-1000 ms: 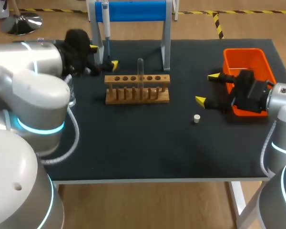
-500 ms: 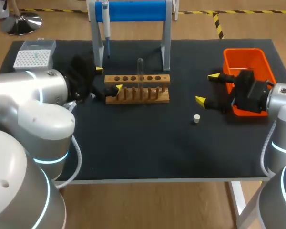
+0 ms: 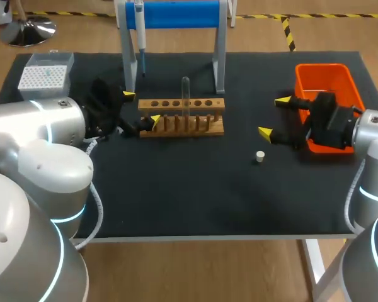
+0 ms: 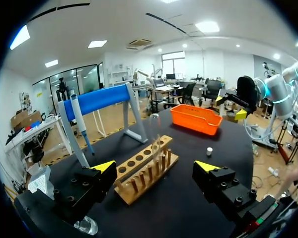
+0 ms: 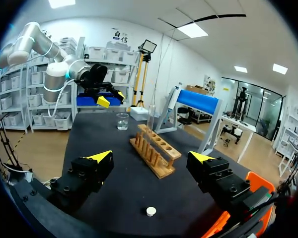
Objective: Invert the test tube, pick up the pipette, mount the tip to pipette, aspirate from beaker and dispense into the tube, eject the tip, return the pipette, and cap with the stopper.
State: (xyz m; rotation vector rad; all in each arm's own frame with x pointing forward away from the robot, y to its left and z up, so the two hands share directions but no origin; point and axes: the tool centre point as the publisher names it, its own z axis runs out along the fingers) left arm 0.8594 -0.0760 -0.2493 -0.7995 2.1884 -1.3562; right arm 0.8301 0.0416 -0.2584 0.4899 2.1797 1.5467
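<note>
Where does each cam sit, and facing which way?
Head view: above and behind, looking down on the table; left gripper and right gripper show.
Left wrist view: on the left wrist, facing over the rack toward the right arm; own gripper shows.
Right wrist view: on the right wrist, facing the left arm; own gripper shows.
Shared: rack, stopper.

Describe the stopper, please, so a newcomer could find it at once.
Start at the orange bin at the right of the black mat, with the right gripper open beside it. Nearer the front edge than that gripper, the stopper lies alone on the mat. It is a small pale cylinder, unlike the tall clear tube in the wooden rack.
</note>
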